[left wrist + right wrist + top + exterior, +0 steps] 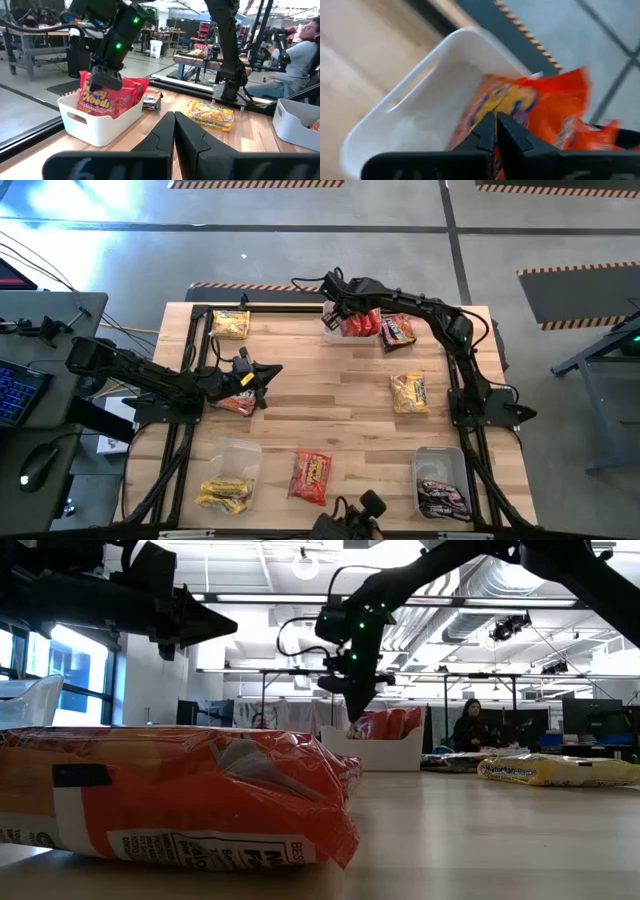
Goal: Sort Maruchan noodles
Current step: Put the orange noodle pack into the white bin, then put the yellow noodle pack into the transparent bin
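I see the right gripper [337, 317] clenched on a crinkly red-orange packet [102, 97] inside the white tub [100, 122] at the table's far edge. A dark brown packet [397, 331] lies just beside the tub; a yellow packet [409, 392] lies nearer. The left gripper [268, 372] is clenched on nothing, above a red packet [236, 402]. The table [340, 410] is pale wood.

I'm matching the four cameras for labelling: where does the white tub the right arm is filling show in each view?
High view: white tub at the table's far edge, centre, mostly hidden under the right gripper.
Low view: tub mid-distance, centre.
Left wrist view: tub at left.
Right wrist view: tub fills the frame.
Shared landmark: the red packets inside.
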Available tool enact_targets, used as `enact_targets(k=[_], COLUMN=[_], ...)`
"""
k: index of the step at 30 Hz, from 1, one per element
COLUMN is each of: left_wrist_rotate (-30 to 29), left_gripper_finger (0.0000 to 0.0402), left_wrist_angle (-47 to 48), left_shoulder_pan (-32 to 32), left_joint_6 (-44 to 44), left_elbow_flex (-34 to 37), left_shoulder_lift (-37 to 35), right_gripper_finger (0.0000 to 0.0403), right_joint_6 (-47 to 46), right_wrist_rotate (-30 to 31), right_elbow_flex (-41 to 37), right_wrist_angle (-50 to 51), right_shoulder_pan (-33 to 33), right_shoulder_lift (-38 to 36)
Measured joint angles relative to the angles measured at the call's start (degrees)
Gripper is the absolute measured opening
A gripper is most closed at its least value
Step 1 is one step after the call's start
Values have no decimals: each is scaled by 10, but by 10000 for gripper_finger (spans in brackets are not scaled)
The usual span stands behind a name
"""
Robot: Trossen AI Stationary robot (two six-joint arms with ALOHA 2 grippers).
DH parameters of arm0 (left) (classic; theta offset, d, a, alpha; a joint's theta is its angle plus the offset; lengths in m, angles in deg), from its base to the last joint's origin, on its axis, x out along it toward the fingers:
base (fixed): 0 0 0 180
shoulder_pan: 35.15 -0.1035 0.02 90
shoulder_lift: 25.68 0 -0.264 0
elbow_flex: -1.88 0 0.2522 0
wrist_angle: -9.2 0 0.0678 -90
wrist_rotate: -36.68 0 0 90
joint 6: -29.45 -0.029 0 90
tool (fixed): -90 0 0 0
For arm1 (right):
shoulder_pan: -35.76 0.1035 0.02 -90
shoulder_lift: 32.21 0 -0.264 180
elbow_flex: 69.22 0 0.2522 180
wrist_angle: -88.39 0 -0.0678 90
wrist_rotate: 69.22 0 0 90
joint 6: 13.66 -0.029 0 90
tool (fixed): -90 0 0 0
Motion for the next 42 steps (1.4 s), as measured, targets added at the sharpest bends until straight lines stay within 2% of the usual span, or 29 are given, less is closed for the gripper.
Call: enact_targets(k=[3, 9, 16, 19, 22, 28, 31, 36, 39, 42], left_wrist_rotate=[0, 0, 0, 0, 0, 0, 0, 15, 49, 74], left_gripper_finger=[3, 3, 3, 3, 3, 3, 3, 3, 3, 3], left_wrist_angle=[0, 0, 5, 7, 7, 10, 10, 13, 14, 20], left_shoulder_pan=[0, 0, 0, 0, 0, 0, 0, -1, -11, -23], left_joint_6=[0, 0, 0, 0, -4, -10, -10, -4, 7, 19], left_elbow_flex=[0, 0, 0, 0, 0, 0, 0, 0, 0, 0], left_shoulder_lift=[0, 0, 0, 0, 0, 0, 0, 0, 0, 0], right_gripper_finger=[1, 0, 0, 0, 0, 0, 0, 0, 0, 0], right_joint_6=[-11, -15, 58, 85, 107, 108, 78, 29, -18, -103], right_wrist_rotate=[36, 40, 74, 89, 94, 45, 30, 45, 70, 74], right_elbow_flex=[0, 0, 6, -16, -97, -330, -425, -521, -550, -563], right_wrist_angle=[3, 15, 13, -26, -152, -456, -534, -493, -415, -297], right_shoulder_pan=[0, -3, 10, 22, 35, 62, 83, 128, 159, 185], right_shoulder_lift=[-1, -2, -37, -71, -112, -200, -253, -370, -441, -503])
